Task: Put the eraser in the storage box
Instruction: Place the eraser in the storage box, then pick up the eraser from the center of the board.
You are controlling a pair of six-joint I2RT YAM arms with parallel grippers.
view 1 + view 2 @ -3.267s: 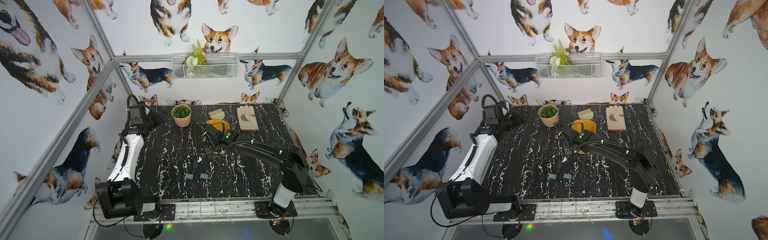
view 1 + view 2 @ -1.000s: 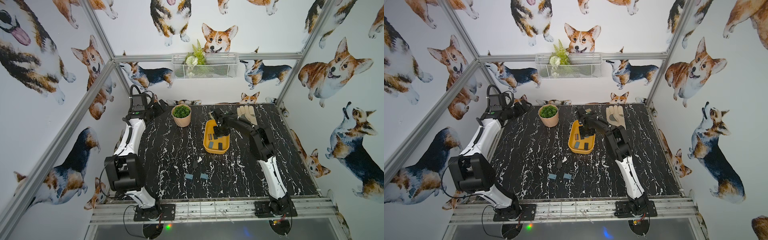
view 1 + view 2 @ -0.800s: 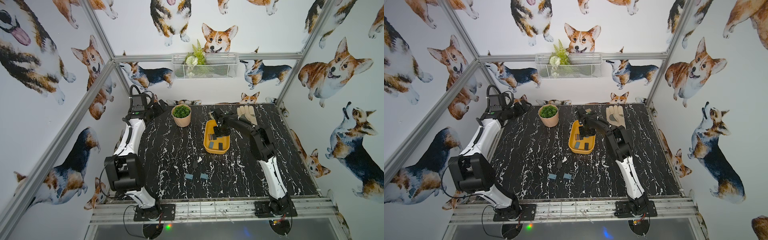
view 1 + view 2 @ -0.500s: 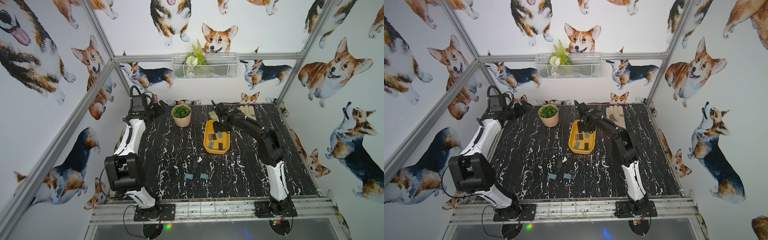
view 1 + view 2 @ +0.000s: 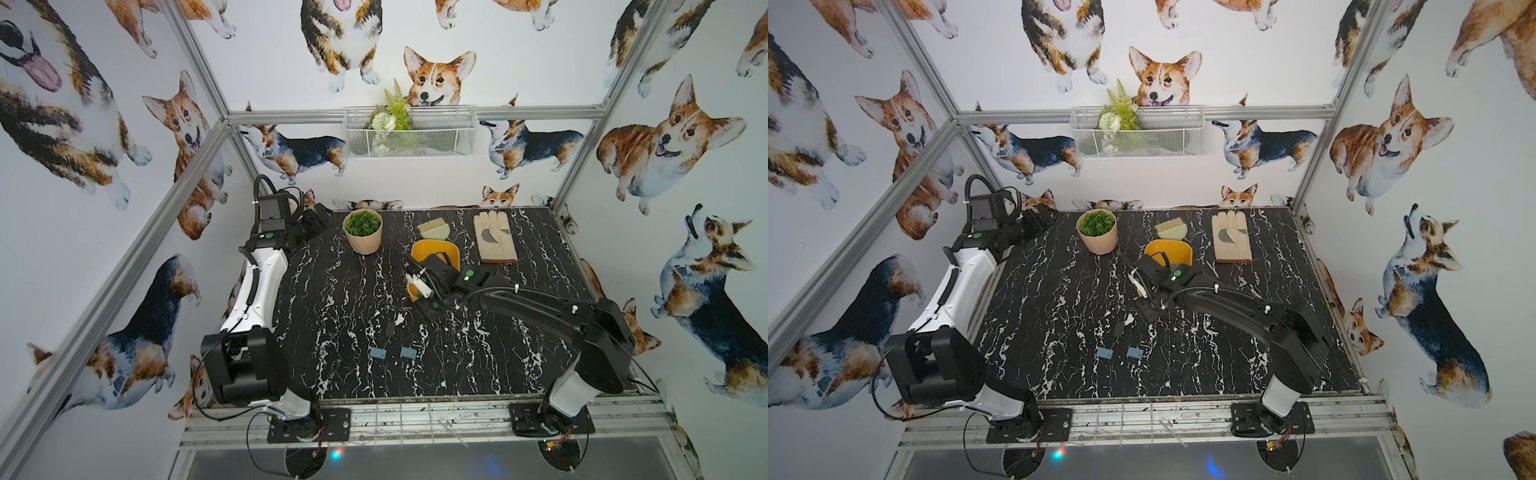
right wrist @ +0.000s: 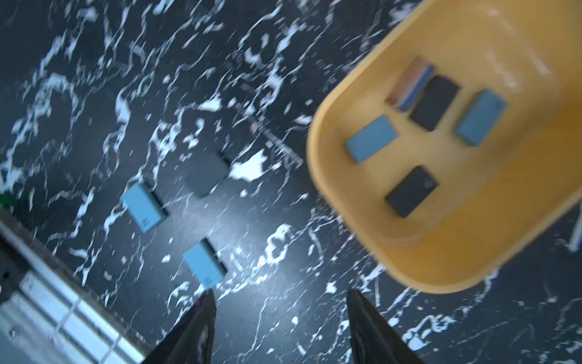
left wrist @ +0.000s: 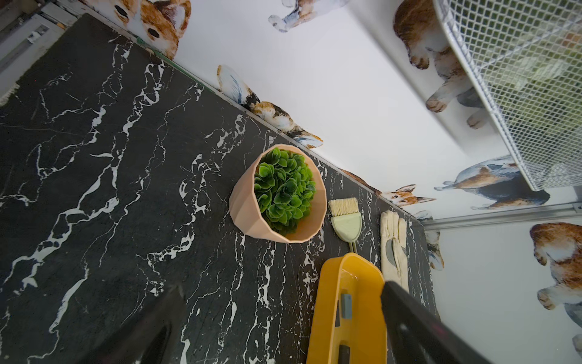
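Five erasers (image 6: 371, 138) lie flat on the floor of the yellow box (image 6: 318, 164). The right wrist view shows them clearly enough, though blurred: two blue, two black, and one striped piece (image 6: 409, 84) touching a black one (image 6: 434, 102). Three more erasers lie loose on the black marble table (image 5: 332, 291), to the near left of the box and apart from it. They are a black one (image 5: 389, 328) closest to the box, and a blue one (image 5: 379, 353) beside another blue one (image 5: 408, 353) nearer the front edge. The box stands in the far middle of the table, its long side running near to far. The right gripper (image 6: 281, 294) hovers above the table at the near end of the box, between it and the loose erasers. Its jaws stand partly apart with nothing between them. The right arm reaches in from the near right corner and hides the near part of the box in both top views. Just beyond the far end of the box lies a small brush (image 5: 432, 228). A pale work glove (image 5: 494, 239) lies to the right of the box, fingers pointing far. A pink pot (image 5: 363, 239) with a green plant stands upright to its left. The left gripper (image 7: 282, 285) sits at the far left corner, facing the pot, its jaws spread wide and empty. A white wire basket (image 5: 440, 137) holding greenery hangs on the back wall.
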